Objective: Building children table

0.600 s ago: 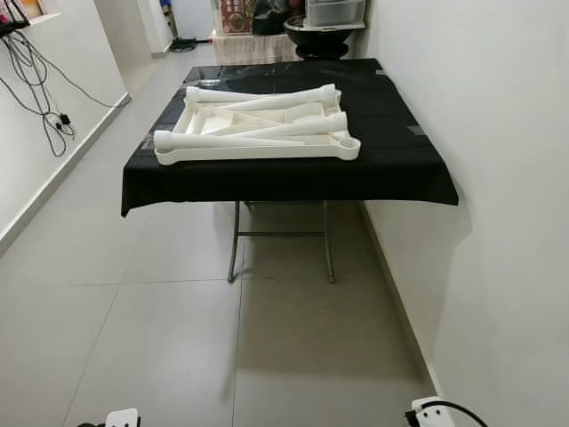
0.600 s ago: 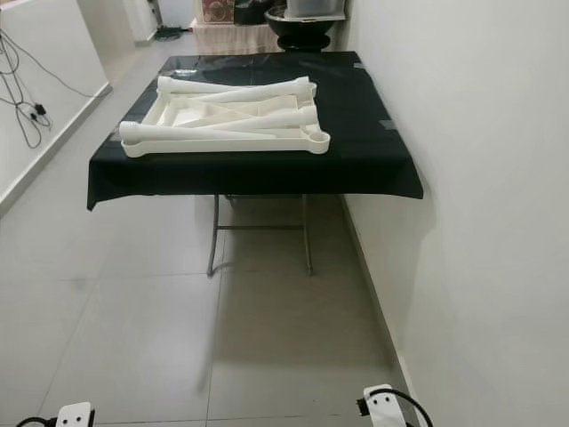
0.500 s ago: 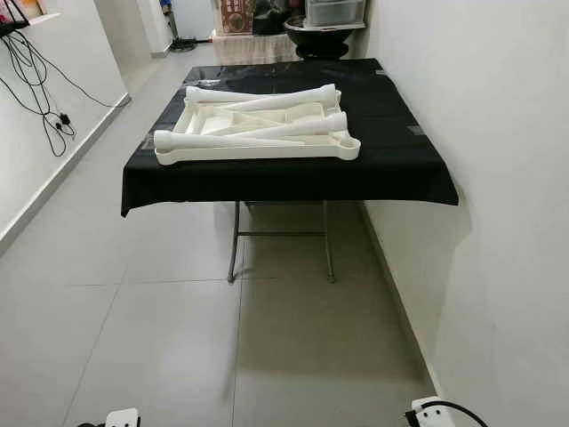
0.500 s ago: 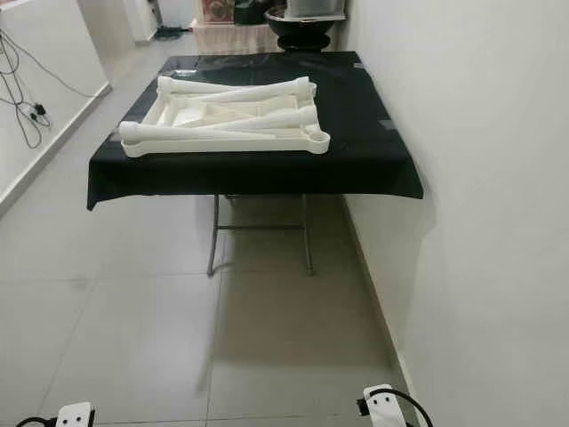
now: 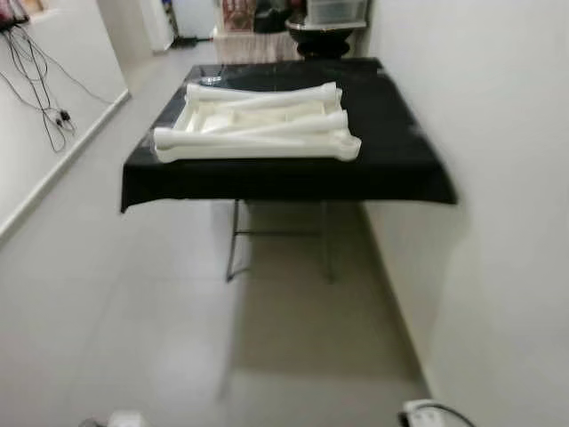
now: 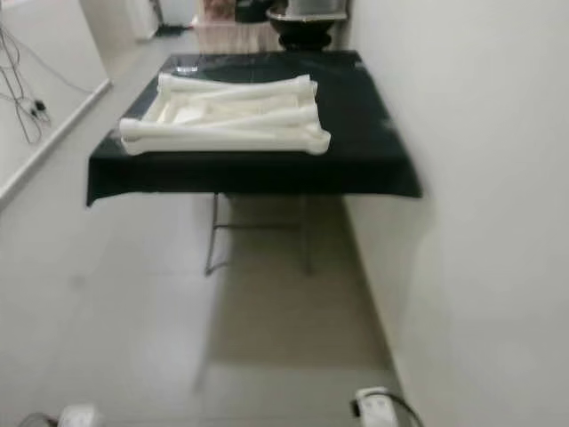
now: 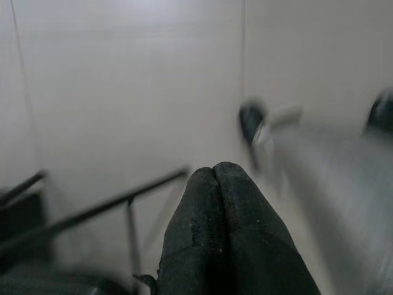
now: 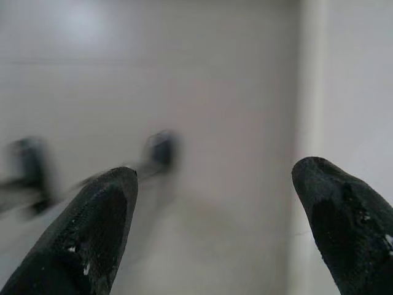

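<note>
A white plastic children's table top (image 5: 256, 147) lies upside down on a black-draped folding table (image 5: 391, 165) some way ahead, against the right wall. Several white legs (image 5: 267, 100) lie loose across it. My left gripper (image 7: 214, 175) hangs low over the floor, its two black fingers pressed together with nothing between them. The right gripper (image 8: 215, 184) also hangs by the floor near the wall, its fingers (image 8: 92, 227) spread wide and empty.
A white wall (image 5: 498, 178) runs along the right side, touching the draped table. Cables (image 5: 36, 89) hang on the left wall. Tiled floor (image 5: 160, 311) stretches between me and the table. Dark furniture and a bin (image 5: 324, 27) stand behind the table.
The head views have gone blurred and shifted slightly, so the camera is moving. The table top and legs lie as before.
</note>
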### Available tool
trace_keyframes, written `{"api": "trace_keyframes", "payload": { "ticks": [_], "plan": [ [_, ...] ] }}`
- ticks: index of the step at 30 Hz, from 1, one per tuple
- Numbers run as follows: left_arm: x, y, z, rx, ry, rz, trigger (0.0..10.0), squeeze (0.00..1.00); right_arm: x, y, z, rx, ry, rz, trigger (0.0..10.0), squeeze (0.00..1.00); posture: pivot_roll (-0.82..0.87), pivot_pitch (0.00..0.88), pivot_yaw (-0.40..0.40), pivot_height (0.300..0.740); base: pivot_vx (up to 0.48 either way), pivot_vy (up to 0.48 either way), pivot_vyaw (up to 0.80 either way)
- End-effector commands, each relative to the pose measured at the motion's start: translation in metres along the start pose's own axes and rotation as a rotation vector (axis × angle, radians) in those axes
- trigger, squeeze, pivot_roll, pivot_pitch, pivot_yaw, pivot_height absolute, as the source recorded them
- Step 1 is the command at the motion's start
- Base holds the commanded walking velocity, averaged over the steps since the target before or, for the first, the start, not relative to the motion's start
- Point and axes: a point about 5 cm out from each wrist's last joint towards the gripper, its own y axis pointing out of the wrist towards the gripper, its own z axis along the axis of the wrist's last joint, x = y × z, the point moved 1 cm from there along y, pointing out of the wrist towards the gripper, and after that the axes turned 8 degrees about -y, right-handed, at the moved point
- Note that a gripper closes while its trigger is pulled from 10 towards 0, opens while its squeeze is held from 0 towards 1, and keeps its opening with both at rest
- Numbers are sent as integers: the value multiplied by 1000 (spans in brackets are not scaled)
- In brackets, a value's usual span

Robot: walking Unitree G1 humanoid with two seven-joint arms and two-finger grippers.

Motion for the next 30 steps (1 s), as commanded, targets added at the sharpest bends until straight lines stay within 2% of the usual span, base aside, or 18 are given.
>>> {"api": "trace_keyframes", "payload": {
  "ticks": [1, 6, 8, 10, 13, 14, 15, 16, 17, 18, 19, 20, 23, 24, 25, 26, 27, 30],
  "plan": [
    [-4, 0, -1, -14, 18, 17, 10000, 0, -4, -1, -7, -17, 31, 17, 10000, 0, -70, 141, 107, 740, 0, 0, 0],
    [-5, 0, 7, 16, 12, 22, 10000, 0, 1, 0, 2, 19, 50, 2, 10000, 0, -65, 143, 105, 740, 0, 0, 0],
    [-13, -2, 36, 124, -14, 40, 10000, 0, 12, 0, 34, 145, 83, -33, 10000, 0, -60, 117, 102, 740, 0, 0, 0],
    [-18, -5, 70, 254, -3, 57, 10000, 0, 20, -2, 65, 268, 88, -52, 10000, 0, -59, 104, 100, 740, 0, 0, 0],
    [-20, -8, 85, 310, 19, 72, 10000, 0, 22, -4, 78, 321, 92, -55, 10000, 0, -59, 101, 100, 740, 0, 0, 0],
    [-18, -15, 115, 452, 75, 91, 10000, 0, 25, -9, 104, 429, 91, -58, 10000, 0, -53, 68, 98, 740, 0, 0, 0],
    [-15, -23, 137, 558, 114, 103, 10000, 0, 26, -14, 123, 509, 89, -61, 10000, 0, -53, 68, 98, 740, 0, 0, 0],
    [-15, -23, 137, 558, 114, 103, 10000, 0, 26, -14, 123, 509, 89, -61, 10000, 0, -53, 68, 98, 740, 0, 0, 0],
    [-7, -31, 158, 661, 140, 76, 10000, 0, 26, -21, 144, 602, 65, -53, 10000, 0, -52, 49, 100, 740, 0, 0, 0],
    [-7, -31, 158, 661, 140, 76, 10000, 0, 26, -21, 144, 602, 65, -53, 10000, 0, -52, 49, 100, 740, 0, 0, 0],
    [5, -40, 176, 763, 155, 41, 10000, 0, 21, -30, 165, 707, 29, -27, 10000, 0, -49, 28, 99, 740, 0, 0, 0],
    [5, -40, 176, 763, 155, 41, 10000, 0, 21, -30, 165, 707, 29, -27, 10000, 0, -49, 28, 99, 740, 0, 0, 0],
    [44, -60, 191, 936, 134, -168, 10000, 0, 5, -56, 196, 940, -73, 32, 10000, 0, -54, 13, 98, 740, 0, 0, 0],
    [44, -60, 191, 936, 134, -168, 10000, 0, 5, -56, 196, 940, -73, 32, 10000, 0, -54, 13, 98, 740, 0, 0, 0],
    [53, -66, 191, 967, 138, -208, 10000, 0, 3, -62, 200, 980, -85, 42, 10000, 0, -54, 12, 98, 740, 0, 0, 0],
    [66, -74, 185, 998, 149, -265, 10000, 0, 1, -73, 201, 1037, -88, 56, 10000, 0, -47, 19, 96, 740, 0, 0, 0],
    [66, -74, 185, 998, 149, -265, 10000, 0, 1, -73, 201, 1037, -88, 56, 10000, 0, -47, 19, 96, 740, 0, 0, 0],
    [85, -91, 159, 1013, 120, -367, 10000, 0, -9, -95, 191, 1128, -97, 78, 10000, 0, -72, 29, 118, 740, 0, 0, 0]
  ]
}}
